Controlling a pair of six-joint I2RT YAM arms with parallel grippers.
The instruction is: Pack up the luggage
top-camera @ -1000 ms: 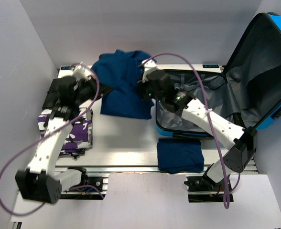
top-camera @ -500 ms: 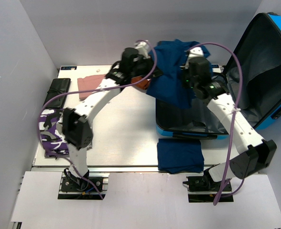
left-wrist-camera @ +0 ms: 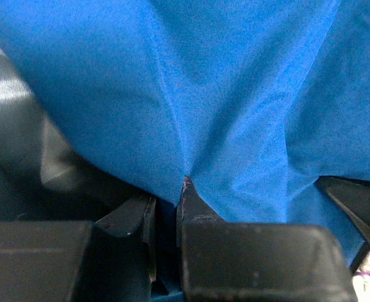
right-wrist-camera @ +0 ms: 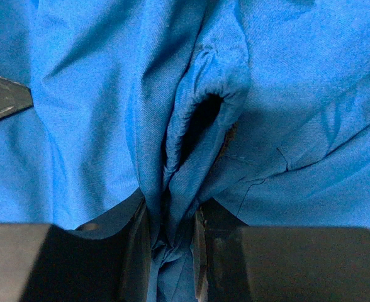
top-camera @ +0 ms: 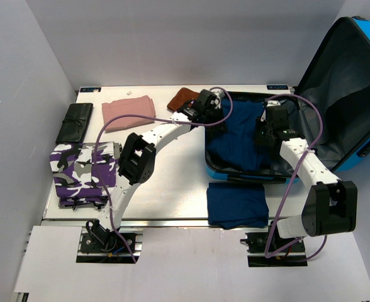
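Cloth has come down off the table (top-camera: 172, 189): left fingers (left-wrist-camera: 194, 211) clamp one fold of the blue garment (top-camera: 238, 138), right fingers (right-wrist-camera: 140, 251) another, and it now lies beneath them inside the open luggage (top-camera: 235, 173). Letting go seems next.

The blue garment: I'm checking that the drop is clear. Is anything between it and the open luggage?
Nothing visible does. The blue garment, pinched by the left gripper and the right gripper, already drapes inside the open base of the luggage. What lies beneath the cloth is hidden.
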